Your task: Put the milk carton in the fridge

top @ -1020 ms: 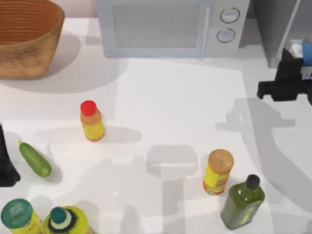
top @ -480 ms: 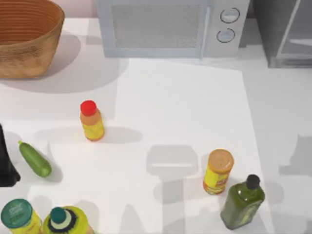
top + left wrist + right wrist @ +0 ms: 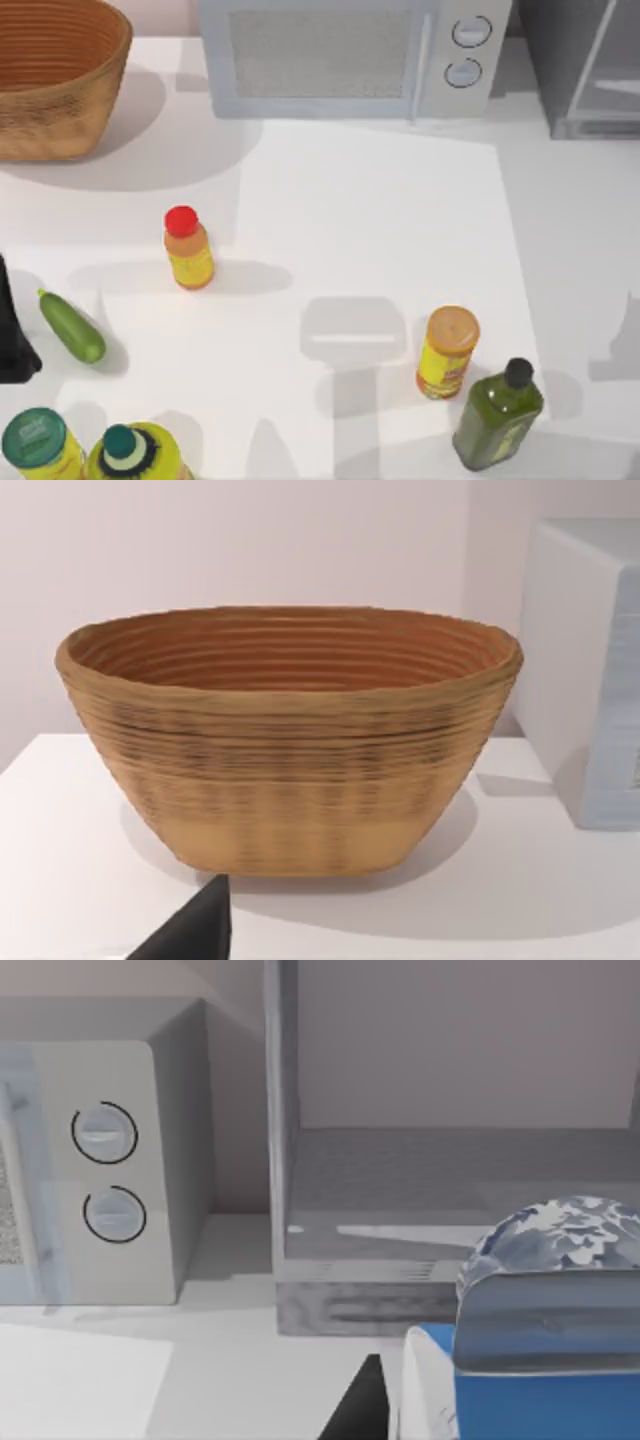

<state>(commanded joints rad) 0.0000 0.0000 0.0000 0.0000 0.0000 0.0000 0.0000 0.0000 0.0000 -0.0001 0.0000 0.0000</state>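
Note:
The milk carton (image 3: 545, 1390), blue with a mottled rounded top, sits very close in the right wrist view. My right gripper (image 3: 470, 1422) is shut on it, and one dark finger (image 3: 365, 1410) lies against its white side. Beyond the carton stands the fridge (image 3: 450, 1190), a dark grey box with its compartment open towards the carton. From above, the fridge (image 3: 580, 70) is at the table's far right corner. My left gripper (image 3: 10, 345) is parked at the left edge.
A light grey microwave (image 3: 350, 55) with two dials stands left of the fridge. A wicker basket (image 3: 55, 75) is at far left. A red-capped yellow bottle (image 3: 187, 248), cucumber (image 3: 72, 326), orange-lidded jar (image 3: 447, 352), green bottle (image 3: 498, 415) and two near-left jars stand about.
A second ago the right gripper held the carton at the fridge on the top view's right edge. It has since left that view, and its shadow has slid right. The left arm stayed still.

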